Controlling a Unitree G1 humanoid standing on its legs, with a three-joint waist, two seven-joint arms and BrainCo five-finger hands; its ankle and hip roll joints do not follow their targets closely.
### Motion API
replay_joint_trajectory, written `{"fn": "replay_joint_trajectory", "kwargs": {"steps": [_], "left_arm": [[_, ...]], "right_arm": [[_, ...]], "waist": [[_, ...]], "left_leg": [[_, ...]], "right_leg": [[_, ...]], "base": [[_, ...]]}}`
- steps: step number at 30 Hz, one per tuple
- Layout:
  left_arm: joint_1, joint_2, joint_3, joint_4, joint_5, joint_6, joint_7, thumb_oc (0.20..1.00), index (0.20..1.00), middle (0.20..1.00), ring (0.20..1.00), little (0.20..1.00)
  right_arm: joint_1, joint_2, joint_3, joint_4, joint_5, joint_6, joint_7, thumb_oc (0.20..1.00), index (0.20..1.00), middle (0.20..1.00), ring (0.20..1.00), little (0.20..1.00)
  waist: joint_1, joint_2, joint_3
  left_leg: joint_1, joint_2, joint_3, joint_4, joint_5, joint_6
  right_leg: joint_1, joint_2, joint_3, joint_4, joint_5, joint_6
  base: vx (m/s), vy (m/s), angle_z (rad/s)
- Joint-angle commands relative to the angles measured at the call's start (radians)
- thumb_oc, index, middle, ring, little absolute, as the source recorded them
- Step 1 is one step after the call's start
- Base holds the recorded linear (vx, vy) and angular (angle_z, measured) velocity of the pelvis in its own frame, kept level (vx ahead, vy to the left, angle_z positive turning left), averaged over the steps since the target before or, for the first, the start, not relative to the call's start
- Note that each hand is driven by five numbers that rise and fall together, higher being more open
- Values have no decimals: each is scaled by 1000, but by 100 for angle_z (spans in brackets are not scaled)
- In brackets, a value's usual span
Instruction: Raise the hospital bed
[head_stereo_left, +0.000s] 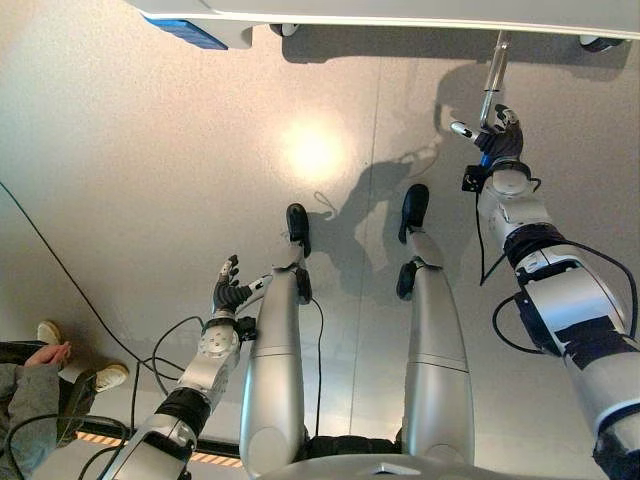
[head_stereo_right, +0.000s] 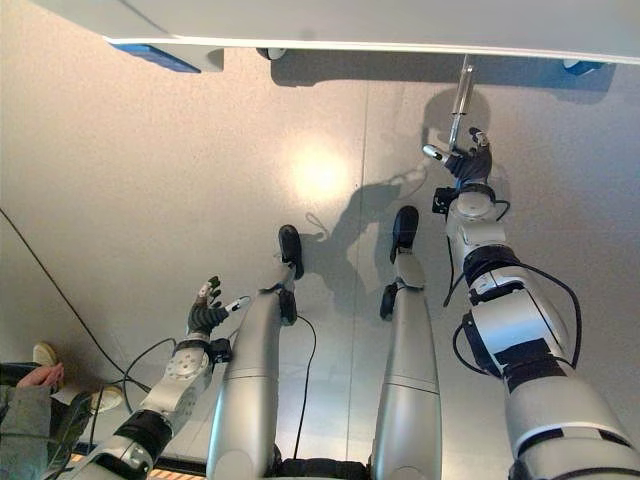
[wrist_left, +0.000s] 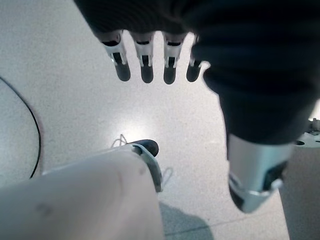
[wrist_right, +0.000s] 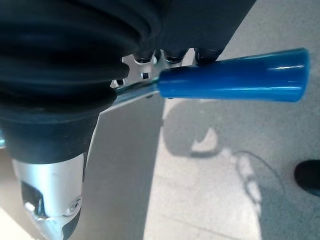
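Bed: white hospital bed frame with a blue corner piece (head_stereo_left: 300, 15) runs along the far edge of the scene, above the pale speckled floor (head_stereo_left: 150, 180)
Crank: slim silver metal rod (head_stereo_left: 492, 75) reaches down from the bed's underside on my right side; it ends in a blue tapered plastic grip (wrist_right: 235, 75)
Right hand (head_stereo_left: 497, 140): raised to the rod's lower end, my fingers are open at the metal just beside the blue grip, which juts out past them; thumb stands off to the side
Left hand (head_stereo_left: 228, 290): low on my left side, well apart from the bed, fingers straight and spread, holding nothing
Person: a hand and grey sleeve (head_stereo_left: 30, 375) with pale shoes (head_stereo_left: 110, 376) at the near left edge, on the floor
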Motion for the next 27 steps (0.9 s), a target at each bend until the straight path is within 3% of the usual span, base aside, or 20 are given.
{"fn": "replay_joint_trajectory", "kwargs": {"steps": [1,26,27], "left_arm": [[77,7,-15,-62,-14,-19,6,1000,1000,1000,1000,1000],[94,49,-3,-118,-2,-21,36,1000,1000,1000,1000,1000],[107,51,-12,-117,-3,-23,38,1000,1000,1000,1000,1000]], "right_arm": [[4,-32,23,-20,-1,-20,3,1000,1000,1000,1000,1000],[65,2,-14,2,-36,-12,-49,1000,1000,1000,1000,1000],[76,3,-15,12,-37,-12,-54,1000,1000,1000,1000,1000]], "waist": [[-9,123,-26],[-9,124,-26],[-8,125,-26]], "left_leg": [[-47,-8,-48,23,17,26],[-127,-8,-61,100,11,24],[-107,-9,-67,129,-30,19]], "right_leg": [[8,-5,8,103,-94,73],[-67,1,13,193,-116,61],[-47,1,15,223,-157,65]], "base": [[0,0,0],[1,-2,0],[0,0,0]]}}
